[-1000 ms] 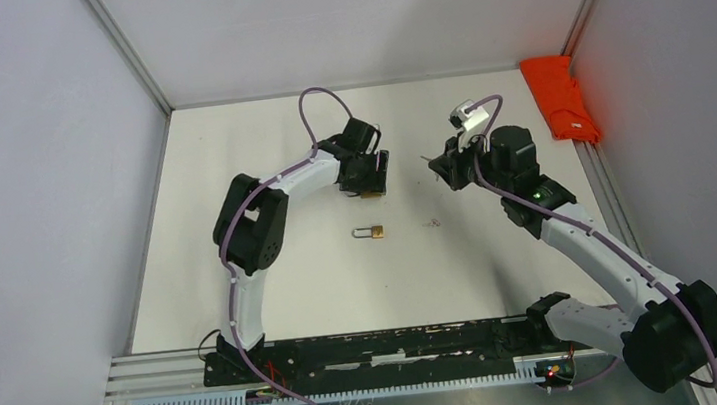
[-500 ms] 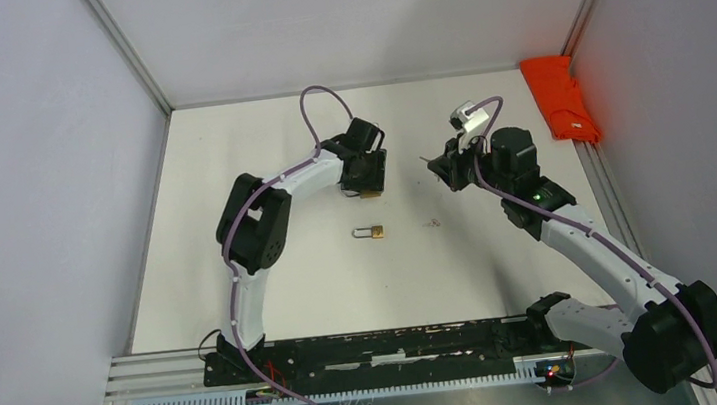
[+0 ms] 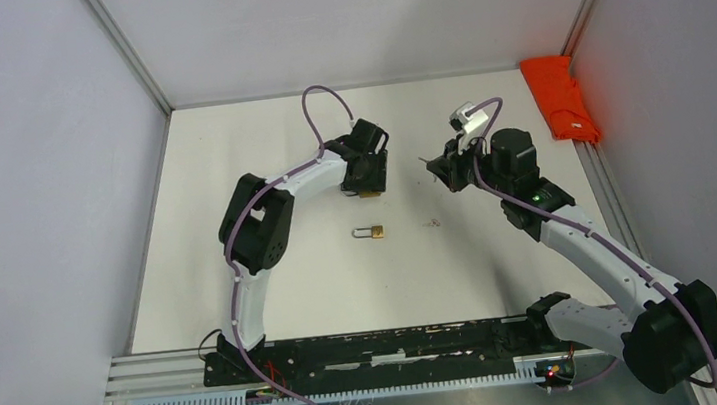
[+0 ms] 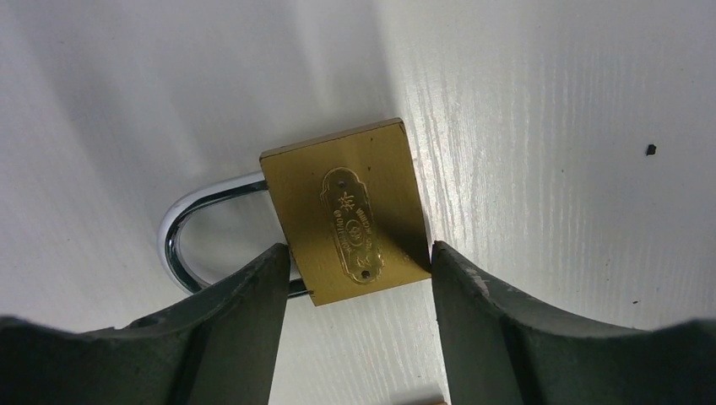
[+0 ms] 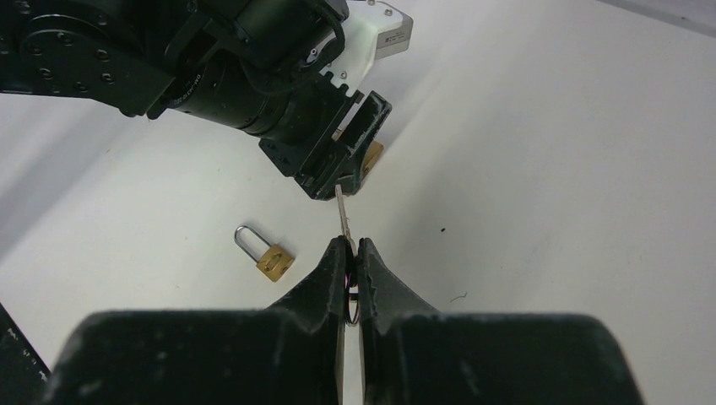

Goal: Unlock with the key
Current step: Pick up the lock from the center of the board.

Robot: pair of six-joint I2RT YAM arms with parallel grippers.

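Brass padlock [image 4: 346, 219] straddled by left gripper [image 4: 359, 253], jaws spread wide — key [image 5: 340, 211] pinched in right gripper [image 5: 353, 249], to its right.

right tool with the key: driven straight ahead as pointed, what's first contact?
Probably the left tool, open over a brass padlock. The key in the right tool aims at it; the top view shows a gap between them.

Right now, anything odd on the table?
Two locks: one padlock sits between the open left gripper's fingers, and a spare padlock lies loose nearby. An orange cloth lies crumpled at the far-right edge.
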